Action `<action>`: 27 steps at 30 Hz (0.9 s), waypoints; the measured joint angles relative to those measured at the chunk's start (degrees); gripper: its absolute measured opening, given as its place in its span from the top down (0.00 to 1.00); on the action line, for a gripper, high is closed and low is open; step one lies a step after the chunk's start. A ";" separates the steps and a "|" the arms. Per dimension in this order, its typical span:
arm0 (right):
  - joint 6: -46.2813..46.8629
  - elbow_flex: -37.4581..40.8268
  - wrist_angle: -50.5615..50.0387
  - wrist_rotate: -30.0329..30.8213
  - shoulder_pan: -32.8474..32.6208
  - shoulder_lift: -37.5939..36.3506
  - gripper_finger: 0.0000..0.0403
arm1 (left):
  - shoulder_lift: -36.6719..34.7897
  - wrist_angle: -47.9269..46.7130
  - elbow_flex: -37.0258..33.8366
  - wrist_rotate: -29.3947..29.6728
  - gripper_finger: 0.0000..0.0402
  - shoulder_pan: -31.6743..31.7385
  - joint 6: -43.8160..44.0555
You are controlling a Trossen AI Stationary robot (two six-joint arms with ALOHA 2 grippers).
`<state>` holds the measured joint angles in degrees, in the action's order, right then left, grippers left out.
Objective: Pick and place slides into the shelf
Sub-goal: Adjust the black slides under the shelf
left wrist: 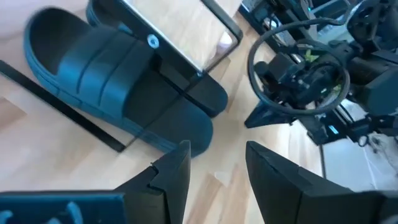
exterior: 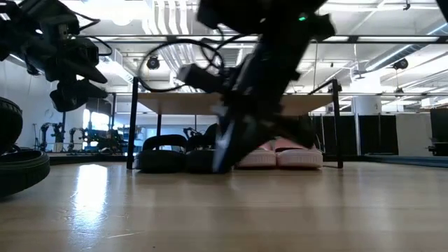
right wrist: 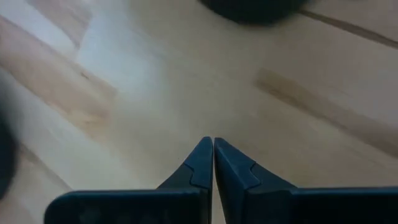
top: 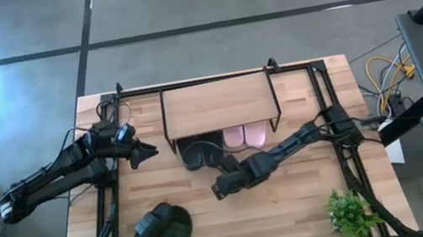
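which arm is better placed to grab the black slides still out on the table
Probably the right: its hand, fingers shut and empty, sits low near the loose black slides. The left hand, open, hangs by the shelf.

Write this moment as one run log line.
right gripper: shut, empty, near table | left gripper: open, beside shelf | two black slides: unplaced

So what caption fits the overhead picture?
Right gripper empty near the shelf; two black slides wait.
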<state>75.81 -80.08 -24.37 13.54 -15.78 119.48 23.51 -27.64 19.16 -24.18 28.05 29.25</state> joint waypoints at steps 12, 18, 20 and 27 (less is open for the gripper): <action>-4.03 -11.79 -8.55 13.50 5.52 7.87 0.98 | -7.04 -0.24 0.00 -0.90 0.65 -0.04 0.43; -11.26 -15.12 -10.50 12.79 7.67 7.59 0.98 | -9.71 -3.59 0.00 -1.24 0.65 -0.04 2.91; -15.98 -16.79 -9.31 9.04 7.83 7.30 0.98 | -9.77 -6.05 0.00 -2.55 0.65 -0.04 3.41; -17.59 -18.97 -9.95 2.61 5.91 5.17 0.98 | -9.10 -2.37 -0.02 -5.51 0.65 -1.54 0.08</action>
<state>58.23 -99.05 -34.32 16.15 -9.87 124.65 14.41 -30.00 19.14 -29.69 26.51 29.33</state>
